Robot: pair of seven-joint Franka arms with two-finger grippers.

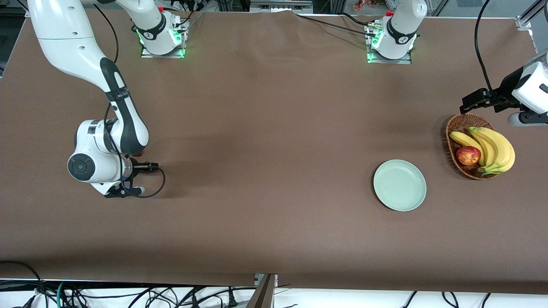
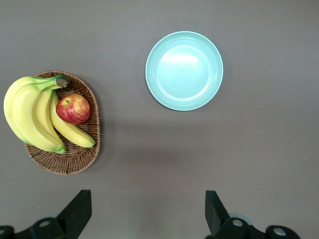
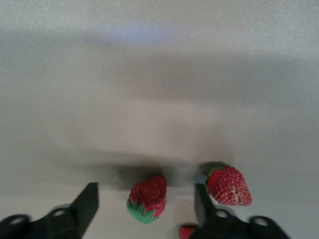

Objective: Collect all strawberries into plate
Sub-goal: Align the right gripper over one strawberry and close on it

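Three strawberries lie on the brown table at the right arm's end. My right gripper [image 3: 146, 191] is open and low over them. One strawberry [image 3: 148, 198] lies between its fingers, untouched. A second strawberry [image 3: 229, 185] lies just outside one finger, and a third [image 3: 187, 232] barely shows at the picture's edge. In the front view the right arm's hand hides all but a bit of them. The mint-green plate [image 1: 400, 185] sits empty toward the left arm's end and also shows in the left wrist view [image 2: 184, 69]. My left gripper [image 2: 148, 201] is open and empty, high above the table beside the basket.
A wicker basket [image 1: 460, 128] with bananas [image 1: 492, 147] and a red-yellow apple [image 1: 468, 155] stands beside the plate, closer to the left arm's end of the table. Bare brown table lies between the strawberries and the plate.
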